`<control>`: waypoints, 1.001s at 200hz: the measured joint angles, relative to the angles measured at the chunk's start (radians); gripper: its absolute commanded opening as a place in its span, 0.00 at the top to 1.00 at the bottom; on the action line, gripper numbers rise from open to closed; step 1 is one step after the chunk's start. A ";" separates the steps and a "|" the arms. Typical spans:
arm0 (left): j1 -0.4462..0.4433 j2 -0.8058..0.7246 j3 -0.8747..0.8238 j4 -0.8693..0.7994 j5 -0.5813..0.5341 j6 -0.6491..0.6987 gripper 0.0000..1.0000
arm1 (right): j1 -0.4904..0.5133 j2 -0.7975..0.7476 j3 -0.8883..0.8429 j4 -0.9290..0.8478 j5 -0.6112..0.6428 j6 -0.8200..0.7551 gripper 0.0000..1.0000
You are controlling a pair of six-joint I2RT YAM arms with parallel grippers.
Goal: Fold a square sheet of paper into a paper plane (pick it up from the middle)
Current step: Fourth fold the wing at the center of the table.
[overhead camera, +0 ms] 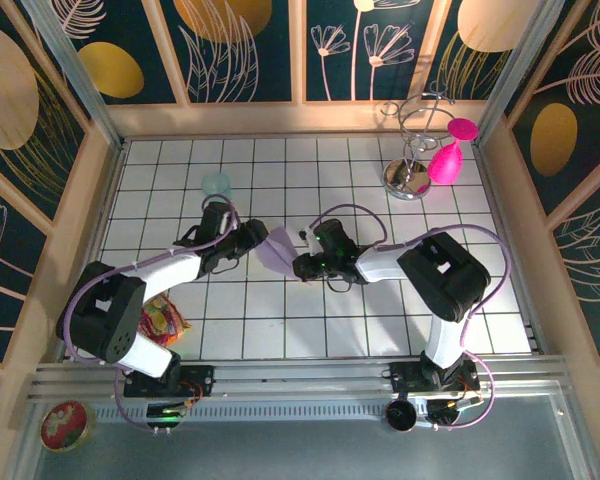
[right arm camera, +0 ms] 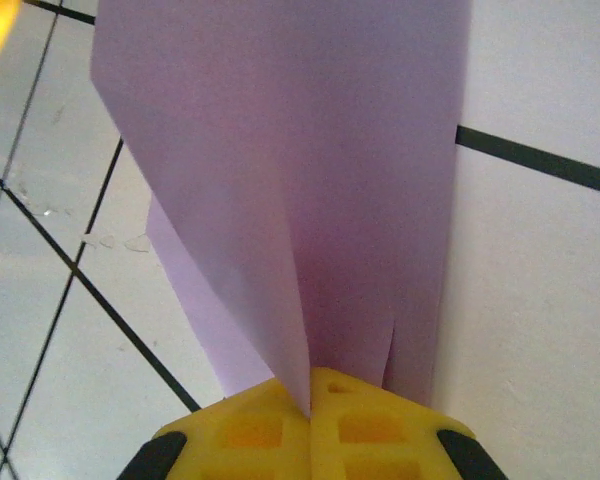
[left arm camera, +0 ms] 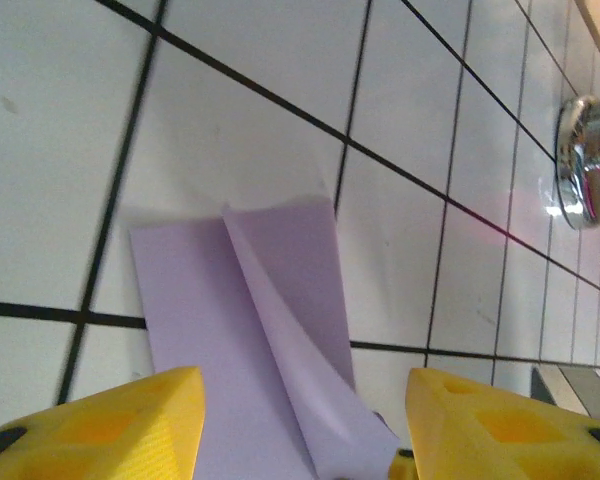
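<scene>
Robot lab booth: tiled floor (overhead camera: 310, 330), floral wall panels (overhead camera: 240, 50), aluminium frame (overhead camera: 300, 372).

A white tiled floor (overhead camera: 310, 330) enclosed by dark floral walls (overhead camera: 245, 50).

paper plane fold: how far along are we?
Early. Done: the square sheet of paper has one lengthwise crease, with a flap lifting from it. In hand: the right end effector is shut on the folded sheet; the left end effector is open, with nothing between its fingers. Left: no pointed dart shape yet, so nose and wing folds likely remain.
</scene>
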 measured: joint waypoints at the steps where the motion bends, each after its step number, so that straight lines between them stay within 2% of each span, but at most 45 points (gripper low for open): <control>1: -0.002 0.000 0.000 0.003 0.000 -0.001 0.45 | -0.003 0.000 -0.002 0.003 -0.003 0.004 0.93; 52: -0.091 0.068 -0.027 0.131 0.046 -0.063 0.45 | -0.054 -0.001 -0.063 0.102 -0.103 0.094 0.93; 107: -0.111 0.120 -0.029 0.183 0.065 -0.080 0.45 | -0.109 -0.005 -0.124 0.208 -0.192 0.198 0.93; 200: -0.134 0.167 0.030 0.125 0.062 -0.038 0.45 | -0.141 -0.005 -0.151 0.299 -0.257 0.292 0.93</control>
